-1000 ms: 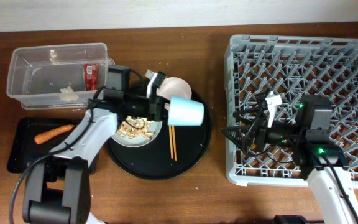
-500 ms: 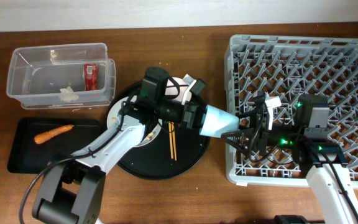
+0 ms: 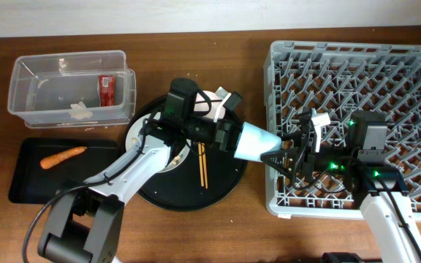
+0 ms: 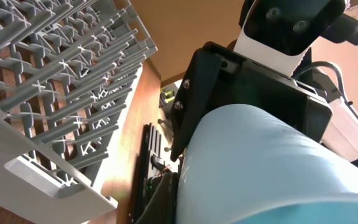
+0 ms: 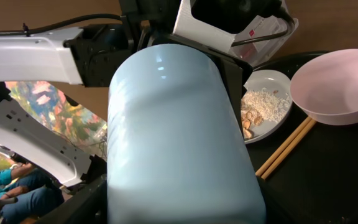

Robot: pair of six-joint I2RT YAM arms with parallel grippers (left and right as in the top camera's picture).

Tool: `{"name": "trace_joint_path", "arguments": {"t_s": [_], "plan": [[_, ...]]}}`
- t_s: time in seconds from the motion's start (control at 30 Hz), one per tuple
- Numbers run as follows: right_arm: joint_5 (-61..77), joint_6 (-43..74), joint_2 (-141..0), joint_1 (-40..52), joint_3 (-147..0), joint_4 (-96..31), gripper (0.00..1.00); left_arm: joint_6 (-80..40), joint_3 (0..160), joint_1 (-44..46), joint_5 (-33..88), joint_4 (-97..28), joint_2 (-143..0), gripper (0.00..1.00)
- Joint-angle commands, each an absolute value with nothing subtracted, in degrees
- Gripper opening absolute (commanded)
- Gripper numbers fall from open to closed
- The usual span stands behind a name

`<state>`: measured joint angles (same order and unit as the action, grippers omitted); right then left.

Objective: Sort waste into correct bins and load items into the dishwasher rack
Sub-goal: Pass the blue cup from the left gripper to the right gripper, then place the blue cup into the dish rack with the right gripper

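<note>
My left gripper point(image 3: 232, 137) is shut on the light-blue cup point(image 3: 256, 140) and holds it on its side in the air, between the round black tray and the grey dishwasher rack point(image 3: 357, 44). My right gripper point(image 3: 280, 157) is open at the rack's left edge, with its jaws on either side of the cup's free end. The cup fills the right wrist view point(image 5: 173, 137), with dark fingers point(image 5: 79, 199) beside it. The plate point(image 3: 139, 139) holds beige scraps point(image 5: 260, 106). The bowl point(image 5: 340, 84) and chopsticks point(image 3: 202, 164) lie on the round tray.
The clear box point(image 3: 68, 58) at the back left holds a red wrapper point(image 3: 106, 89) and tissue point(image 3: 79, 111). The flat black tray point(image 3: 28, 179) holds the carrot piece point(image 3: 63, 156). The round black tray point(image 3: 225, 183) sits in the middle.
My left arm swung the cup from above the round tray rightward to the rack's edge. My right gripper then began to close around the cup's end.
</note>
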<state>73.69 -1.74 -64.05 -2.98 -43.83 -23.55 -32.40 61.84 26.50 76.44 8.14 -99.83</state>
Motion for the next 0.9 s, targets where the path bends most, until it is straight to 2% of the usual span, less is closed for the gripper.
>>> {"name": "trace_joint_path", "arguments": {"t_s": [0.0,0.07,0.1,0.27,0.37,0.43,0.57,0.7,0.87], "plan": [[69.2,-1.6,-64.1,-2.6,-44.6,-23.4,0.55,-31.0,62.6,26.6,73.0,8.0,-98.4,0.36],[65.2,-1.6,-64.1,-2.6,-44.6,-23.6,0.52,-28.1,62.6,26.6,70.5,6.7,-98.4,0.38],[63.5,-1.6,-64.1,-2.6,-44.6,-23.6,0.52,-28.1,62.6,26.6,69.0,6.0,-98.4,0.44],[55.6,-1.5,-63.9,-2.7,-44.6,-23.8,0.45,-20.9,62.6,24.9,59.9,-1.1,-98.4,0.51],[48.3,-1.4,-62.3,-2.7,-45.8,-28.2,0.45,-17.1,62.6,18.5,54.6,-10.4,-98.2,0.65],[42.3,-1.4,-61.1,-4.1,-49.7,-35.0,0.44,-14.3,62.6,12.3,54.5,-15.8,-97.0,0.67],[29.0,-1.3,-60.9,-11.7,-62.8,-50.8,0.41,-6.7,62.6,1.9,46.4,-26.7,-91.9,0.74],[11.9,-0.8,-62.0,-23.2,-69.0,-59.8,0.41,-3.3,62.6,-0.3,25.4,-37.5,-87.8,0.80],[-2.0,7.3,-68.1,-32.3,-68.9,-61.8,0.40,-3.3,62.6,-0.2,24.1,-40.0,-87.7,0.81]]}}
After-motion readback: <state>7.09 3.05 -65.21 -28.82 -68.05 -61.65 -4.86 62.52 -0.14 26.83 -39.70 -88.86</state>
